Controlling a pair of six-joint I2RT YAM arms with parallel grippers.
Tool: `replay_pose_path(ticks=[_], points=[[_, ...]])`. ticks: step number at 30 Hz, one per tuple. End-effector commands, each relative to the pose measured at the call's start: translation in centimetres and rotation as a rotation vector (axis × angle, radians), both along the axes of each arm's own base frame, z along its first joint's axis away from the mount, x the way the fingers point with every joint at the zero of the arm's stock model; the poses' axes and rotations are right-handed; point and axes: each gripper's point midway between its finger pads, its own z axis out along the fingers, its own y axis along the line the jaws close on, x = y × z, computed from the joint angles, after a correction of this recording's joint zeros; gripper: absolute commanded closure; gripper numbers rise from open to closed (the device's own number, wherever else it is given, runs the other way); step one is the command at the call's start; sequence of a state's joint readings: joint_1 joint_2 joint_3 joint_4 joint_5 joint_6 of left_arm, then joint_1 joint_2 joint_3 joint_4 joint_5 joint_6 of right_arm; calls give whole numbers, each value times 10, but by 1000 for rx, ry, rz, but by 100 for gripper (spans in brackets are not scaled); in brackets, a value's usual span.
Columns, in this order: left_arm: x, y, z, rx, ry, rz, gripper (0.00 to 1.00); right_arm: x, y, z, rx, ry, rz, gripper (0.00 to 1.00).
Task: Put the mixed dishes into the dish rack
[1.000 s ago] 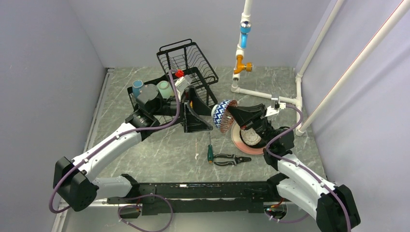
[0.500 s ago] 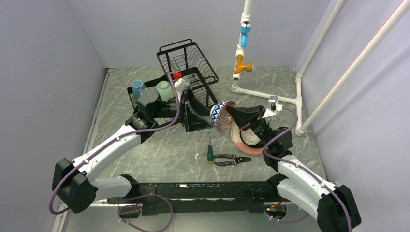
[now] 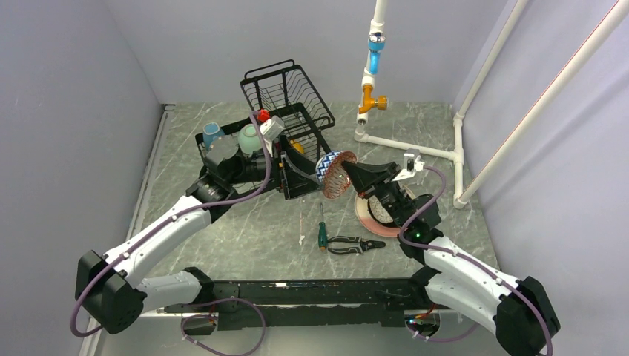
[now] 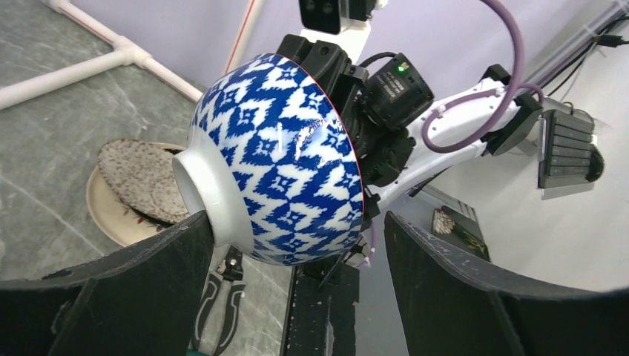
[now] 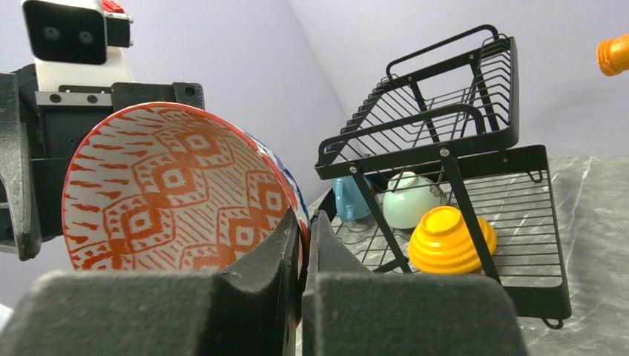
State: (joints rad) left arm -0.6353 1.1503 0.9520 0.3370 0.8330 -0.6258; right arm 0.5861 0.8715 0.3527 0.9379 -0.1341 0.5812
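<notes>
The blue-white zigzag bowl (image 3: 327, 170) hangs on its side in the air just right of the dish rack (image 3: 285, 94). My right gripper (image 3: 347, 176) is shut on its rim, as the right wrist view (image 5: 303, 248) shows, with the bowl's red-patterned inside (image 5: 167, 185) facing it. My left gripper (image 3: 303, 169) is open, and the bowl (image 4: 285, 159) sits between its spread fingers (image 4: 133, 289), its foot against the left one. The mug (image 5: 351, 199), mint-green bowl (image 5: 406, 205) and orange bowl (image 5: 448, 241) sit on the rack's lower tray. The black plate is not in view.
The speckled grey plate (image 3: 381, 210) lies on the pink-cream plate (image 3: 366, 219) under my right arm. A green-handled screwdriver (image 3: 323, 233) and black pliers (image 3: 354, 245) lie in front. A white pipe frame (image 3: 404, 144) with a tap stands at back right.
My right gripper has shifted the bowl only very slightly left, toward the rack. My left gripper has drawn back and turned, so the bowl now sits between its open fingers.
</notes>
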Motion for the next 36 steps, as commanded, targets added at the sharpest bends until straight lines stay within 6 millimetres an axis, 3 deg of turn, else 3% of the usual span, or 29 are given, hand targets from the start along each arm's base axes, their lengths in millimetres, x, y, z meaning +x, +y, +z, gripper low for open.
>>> replay_pose_path(ticks=[1,6,13,17,19,23,27,31,34,36], points=[[-18,7,38,-79,-156,-14,15,19,4,-24,-113,63,-105,100],[-22,5,37,-82,-162,-45,20,23,6,-30,-112,82,-125,100],[-24,6,38,-93,-155,-62,16,23,8,-29,-124,81,-126,100],[-27,5,39,-110,-146,-92,20,24,7,-30,-122,84,-132,100],[-26,6,39,-115,-150,-100,29,24,9,-29,-126,85,-126,100],[-26,7,38,-114,-163,-110,55,23,12,-30,-129,84,-116,100],[-24,10,39,-111,-200,-96,92,25,14,-31,-146,95,-111,100],[-21,13,40,-97,-236,-62,100,28,11,-31,-150,125,-134,98],[-15,14,35,-62,-244,-17,100,27,12,-27,-158,130,-128,80],[-8,16,35,-42,-253,26,100,27,11,-28,-167,135,-131,60]])
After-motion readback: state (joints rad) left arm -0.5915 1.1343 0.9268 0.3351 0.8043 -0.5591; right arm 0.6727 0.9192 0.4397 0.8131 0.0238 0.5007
